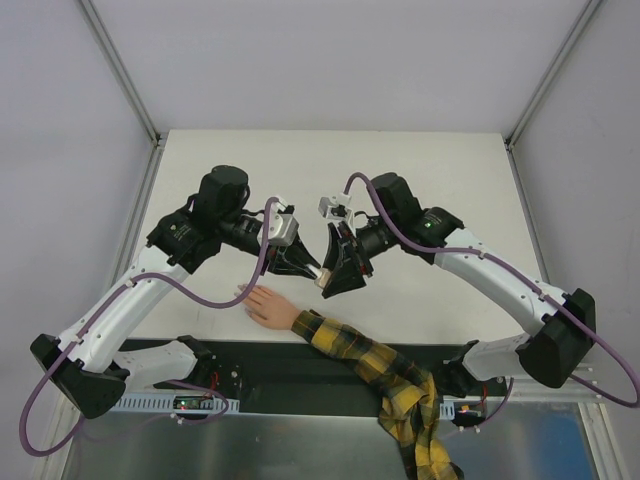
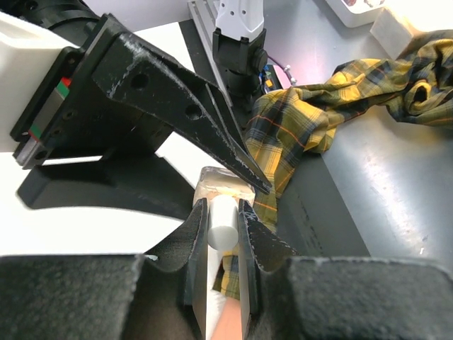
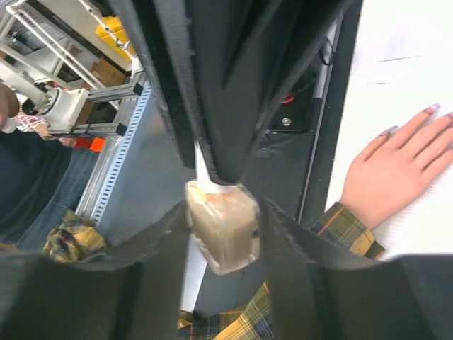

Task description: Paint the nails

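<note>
The flesh-coloured hand point(image 1: 268, 305) lies flat on the white table, its plaid sleeve point(image 1: 360, 352) trailing to the near edge. The nails point(image 3: 431, 108) are tiny tips, pale lilac in the right wrist view. Above the wrist, both grippers meet on a small beige nail polish bottle point(image 3: 221, 227). My left gripper point(image 2: 222, 234) is shut on its white cap point(image 2: 224, 221). My right gripper point(image 3: 225, 237) has its fingers closing on both sides of the bottle body. In the top view the left gripper point(image 1: 310, 268) and right gripper point(image 1: 333, 283) nearly touch.
A black strip point(image 1: 290, 360) runs along the table's near edge under the sleeve, with a grey metal ledge point(image 2: 396, 184) below it. Angled frame posts point(image 1: 120, 70) stand at the back corners. The right arm's fingers point(image 2: 198, 120) fill the upper left wrist view.
</note>
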